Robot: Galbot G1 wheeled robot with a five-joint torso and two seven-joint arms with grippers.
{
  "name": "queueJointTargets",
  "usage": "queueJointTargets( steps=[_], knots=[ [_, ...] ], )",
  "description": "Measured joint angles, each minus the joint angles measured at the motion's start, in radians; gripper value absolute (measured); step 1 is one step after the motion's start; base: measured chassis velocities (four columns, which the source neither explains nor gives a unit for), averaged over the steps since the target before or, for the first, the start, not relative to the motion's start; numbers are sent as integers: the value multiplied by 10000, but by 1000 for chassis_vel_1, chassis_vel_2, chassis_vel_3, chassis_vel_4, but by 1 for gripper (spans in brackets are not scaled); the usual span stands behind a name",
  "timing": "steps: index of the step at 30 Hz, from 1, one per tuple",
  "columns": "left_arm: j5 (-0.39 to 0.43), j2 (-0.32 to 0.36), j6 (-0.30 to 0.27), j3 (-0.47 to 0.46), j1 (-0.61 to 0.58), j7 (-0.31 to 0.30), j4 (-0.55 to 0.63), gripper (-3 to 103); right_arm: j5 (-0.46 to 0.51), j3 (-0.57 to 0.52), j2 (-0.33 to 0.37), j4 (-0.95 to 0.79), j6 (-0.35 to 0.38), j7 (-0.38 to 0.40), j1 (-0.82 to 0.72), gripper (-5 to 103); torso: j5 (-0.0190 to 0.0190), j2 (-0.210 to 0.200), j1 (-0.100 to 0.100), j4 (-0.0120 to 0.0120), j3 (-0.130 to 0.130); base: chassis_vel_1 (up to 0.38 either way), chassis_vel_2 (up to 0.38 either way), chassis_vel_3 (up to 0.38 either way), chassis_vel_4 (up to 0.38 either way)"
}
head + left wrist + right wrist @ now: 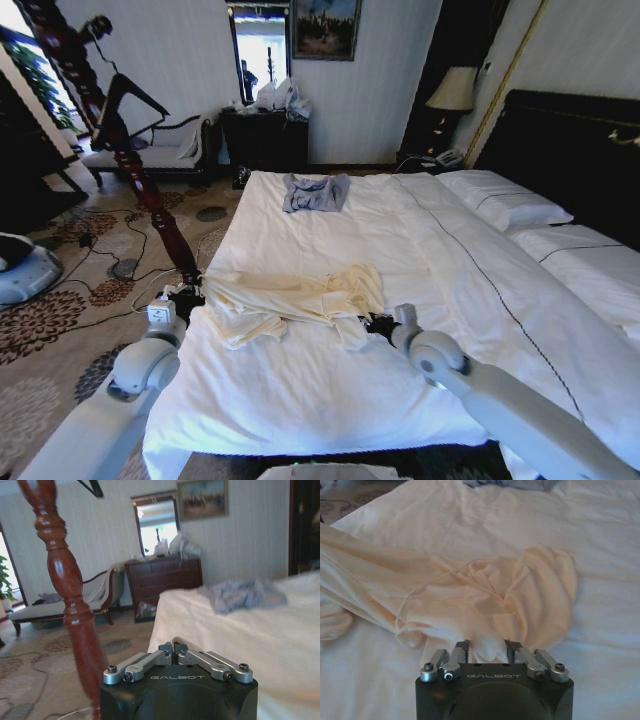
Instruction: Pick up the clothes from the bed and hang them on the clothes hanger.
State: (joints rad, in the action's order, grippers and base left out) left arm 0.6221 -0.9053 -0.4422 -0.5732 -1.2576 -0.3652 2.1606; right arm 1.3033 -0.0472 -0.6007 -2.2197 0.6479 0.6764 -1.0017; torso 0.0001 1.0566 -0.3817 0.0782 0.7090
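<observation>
Right pincer (pixel 486 649) sat open around a shirt (pixel 485 595) fold on the bed (pixel 600 645); I'd bite deep. Left pincer (pixel 173 649) was closed on the shirt's edge.

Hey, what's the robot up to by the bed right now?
The robot is working on a cream shirt lying crumpled on the white bed. Its right gripper is open, with a fold of the shirt's edge between the fingers. The left gripper is shut at the bed's left side, next to a wooden pole. The black hanger hangs bare on that pole.
</observation>
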Motion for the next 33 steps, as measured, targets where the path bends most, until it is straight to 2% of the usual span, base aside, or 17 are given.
queueJointTargets(
  steps=[2, 3, 5, 6, 7, 8, 9, 10, 13, 14, 17, 18, 21, 22, 24, 26, 33],
  knots=[
    [187, -38, 10, -10, 90, -19, 29, 0, 355, -185, 32, -234, 62, 267, -7, 43, 0, 0, -1, -1, 0, 0, 0, 0, 0],
    [467, -112, 20, -8, 247, -25, 63, 0, 862, -692, 116, -615, 108, 460, -9, 48, -2, 1, -1, -3, 0, 0, 0, 0, 0],
    [581, -176, 16, 30, 340, -24, 69, 0, 990, -1232, 250, -832, -3, 162, -22, 54, -1, 1, -1, -5, 1, 0, 0, 0, 0],
    [622, -229, -6, 81, 391, -11, 69, 0, 900, -1519, 353, -895, -135, -214, -32, 60, -1, 0, -1, -5, 0, 0, 0, 0, 0],
    [649, -331, -108, 188, 461, 36, 70, 0, 446, -1829, 560, -881, -500, -1028, -58, 65, -3, 1, 0, -4, 1, 0, 0, 0, 0],
    [645, -424, -206, 261, 501, 61, 70, 0, -78, -1861, 679, -776, -871, -1596, -87, 65, -4, 1, 0, -3, 0, 0, 0, 0, 0],
    [621, -512, -291, 323, 532, 93, 70, 0, -597, -1783, 756, -636, -1147, -2022, -110, 71, -2, 0, 0, -3, 1, 0, 0, 0, 0],
    [621, -512, -291, 323, 532, 93, 70, 0, -597, -1783, 756, -636, -1147, -2022, -110, 71, -2, 0, 0, -3, 1, 0, 0, 0, 0],
    [445, -740, -372, 438, 582, 204, 71, 0, -2426, -897, 819, -205, -1618, -3012, -181, 87, 1, 0, -2, -5, 2, 0, 0, 0, 0],
    [426, -792, -381, 453, 600, 209, 81, 0, -2811, -480, 771, -118, -1643, -3162, -175, 87, 0, 0, -1, -5, 2, 0, 0, 0, 0],
    [430, -832, -393, 452, 634, 213, 118, 0, -3214, 275, 598, 18, -1582, -3303, -86, 97, 1, 0, -1, -3, 2, 0, 0, 0, 0],
    [499, -841, -407, 401, 685, 214, 186, 0, -3590, 990, 395, 190, -1485, -3466, 55, 99, -1, -1, -1, -5, 2, 0, 0, 0, 0],
    [634, -830, -430, 238, 730, 195, 322, 0, -4659, 2077, 78, 676, -1496, -3877, 329, 100, -1, -1, -1, -6, 2, 0, 0, 0, 0],
    [634, -830, -430, 238, 730, 195, 322, 0, -4659, 2077, 78, 676, -1496, -3877, 329, 100, -1, -1, -1, -6, 2, 0, 0, 0, 0],
    [707, -794, -553, 15, 598, 99, 623, 0, -6101, 3350, -482, 1502, -1631, -3995, 633, 100, -1, -1, -1, -5, 2, 0, 0, 0, 0],
    [709, -790, -608, -47, 525, 54, 727, 0, -6670, 3822, -800, 1928, -1743, -3875, 763, 100, -3, 0, -1, -6, 1, 0, 0, 0, 0],
    [695, -797, -697, -69, 456, -44, 789, 0, -7469, 4439, -1338, 2718, -1941, -3711, 1071, 103, -1, -1, -1, -4, 2, 0, 0, 0, 0]
  ],
)
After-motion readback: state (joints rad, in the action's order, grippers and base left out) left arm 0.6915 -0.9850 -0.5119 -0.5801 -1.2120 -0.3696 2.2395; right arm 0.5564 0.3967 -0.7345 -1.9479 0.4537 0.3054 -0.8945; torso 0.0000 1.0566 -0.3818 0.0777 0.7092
